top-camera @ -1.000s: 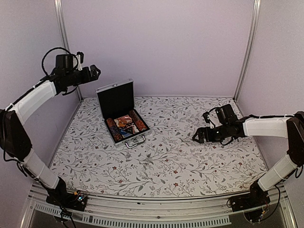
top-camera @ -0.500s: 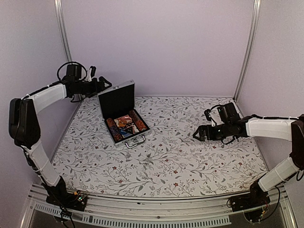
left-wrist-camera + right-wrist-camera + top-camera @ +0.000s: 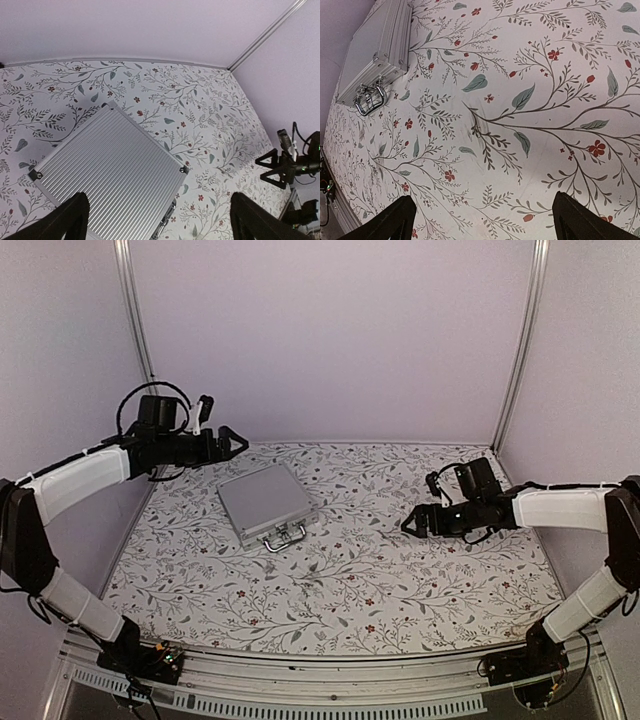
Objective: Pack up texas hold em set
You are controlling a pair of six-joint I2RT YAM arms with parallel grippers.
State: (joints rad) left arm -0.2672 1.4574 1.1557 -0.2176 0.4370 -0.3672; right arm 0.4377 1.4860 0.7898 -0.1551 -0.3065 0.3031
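Observation:
The silver aluminium briefcase of the texas hold em set lies shut and flat on the floral table, its handle towards the near side. Chips, cards, dice and tokens are hidden inside. It also shows in the left wrist view and the right wrist view. My left gripper is open and empty, hovering high above the case's far left edge. My right gripper is open and empty above the table on the right, well apart from the case.
The floral table cover spreads between lilac walls, with metal posts at the back corners. The table's metal front rail runs along the near edge between the arm bases.
The case's lid has come down: it stood open showing chips and cards, and now lies shut. My left gripper moved down and right. The right gripper barely moved.

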